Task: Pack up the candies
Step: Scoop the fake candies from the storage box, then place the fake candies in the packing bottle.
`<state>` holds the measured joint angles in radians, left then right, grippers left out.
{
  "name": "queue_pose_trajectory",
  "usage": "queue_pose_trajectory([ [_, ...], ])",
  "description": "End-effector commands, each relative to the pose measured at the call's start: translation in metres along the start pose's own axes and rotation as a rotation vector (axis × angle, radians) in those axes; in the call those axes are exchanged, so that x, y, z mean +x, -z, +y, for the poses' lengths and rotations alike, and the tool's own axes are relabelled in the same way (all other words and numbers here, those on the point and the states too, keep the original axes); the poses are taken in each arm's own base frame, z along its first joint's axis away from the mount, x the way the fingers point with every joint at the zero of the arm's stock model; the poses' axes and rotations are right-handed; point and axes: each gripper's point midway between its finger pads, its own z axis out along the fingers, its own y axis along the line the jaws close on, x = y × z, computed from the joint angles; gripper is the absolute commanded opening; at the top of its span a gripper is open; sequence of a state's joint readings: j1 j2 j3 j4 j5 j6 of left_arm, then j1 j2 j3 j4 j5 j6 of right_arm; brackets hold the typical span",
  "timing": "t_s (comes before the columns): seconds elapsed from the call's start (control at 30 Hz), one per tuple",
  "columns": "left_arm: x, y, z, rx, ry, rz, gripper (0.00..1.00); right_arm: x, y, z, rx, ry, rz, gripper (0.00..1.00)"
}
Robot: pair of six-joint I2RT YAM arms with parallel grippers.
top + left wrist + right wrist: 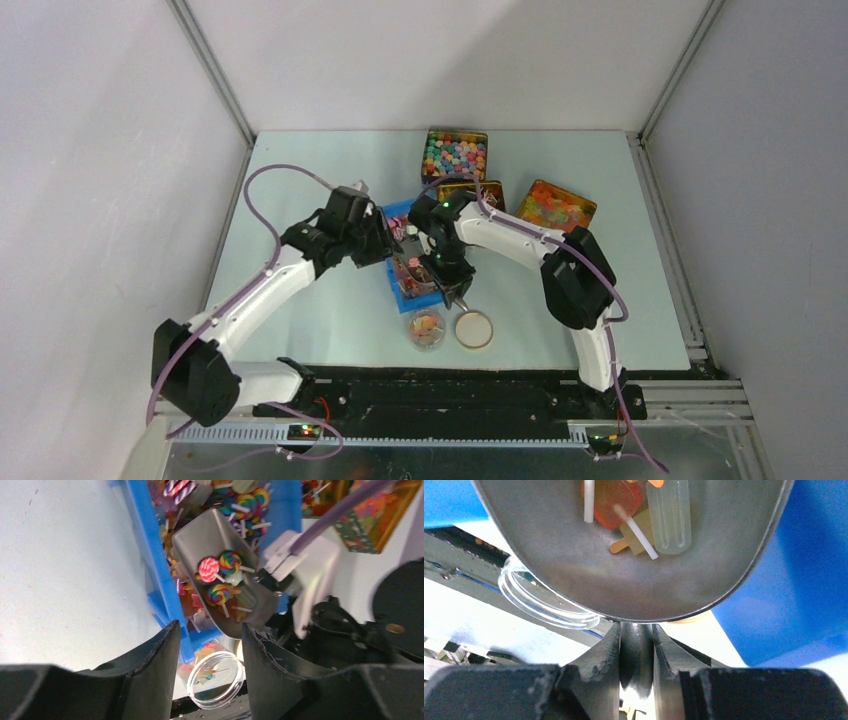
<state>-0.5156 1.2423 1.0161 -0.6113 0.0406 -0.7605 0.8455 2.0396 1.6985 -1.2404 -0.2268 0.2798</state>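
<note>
The candies [220,577] are swirl lollipops on white sticks and small ice-lolly shapes. A handful lies in a metal scoop [200,540], more fill the blue tray [150,545] under it, and a few sit in the clear round jar [427,328]. The scoop hangs over the near end of the tray, tilted with its rounded lip short of the jar's rim [539,605].

The right jaws are closed narrowly on the scoop's thin handle, as the right wrist view shows. The left jaws stand apart with nothing between them, just left of the tray and pointing toward the scoop.

Beside the jar, to its right, a round tan lid [473,329] lies flat on the table [330,330]. At the far side of the table stand three tins: one of round pastel balls [454,155], one of glossy orange-yellow pieces [556,205], and a third [490,190] mostly hidden behind the right arm [520,240]. The left arm [260,290] reaches in from the near left corner.

The table is a pale blue-green sheet, matt and plain. Plain white walls [100,150] enclose it on three sides, joined by grey metal struts at the corners. A black rail [450,385] carries the arm bases along the near edge.
</note>
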Motion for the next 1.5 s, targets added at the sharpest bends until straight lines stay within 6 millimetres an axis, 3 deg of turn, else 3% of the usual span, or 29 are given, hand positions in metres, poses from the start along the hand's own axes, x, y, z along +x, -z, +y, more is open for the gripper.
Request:
queue_pose_trajectory([
  [0.0,-0.014,0.024,-0.015,0.089,0.016,-0.090,0.55,0.014,0.024,0.005,0.010,0.023,-0.037,0.00],
  [0.47,0.017,0.033,0.004,0.138,0.070,-0.087,0.67,0.060,0.039,0.022,0.040,0.069,-0.030,0.00],
  [0.73,0.044,0.032,0.005,0.208,0.112,-0.041,0.68,0.099,0.051,0.038,0.034,0.098,0.000,0.00],
  [1.0,0.069,0.035,-0.006,0.248,0.116,-0.018,0.68,0.141,0.059,0.057,-0.003,0.115,0.047,0.00],
  [1.3,0.095,0.040,-0.007,0.260,0.107,0.007,0.50,0.170,0.057,0.071,-0.042,0.111,0.083,0.00],
  [1.47,0.112,0.041,-0.002,0.250,0.092,0.035,0.47,0.173,0.055,0.074,-0.057,0.102,0.095,0.00],
])
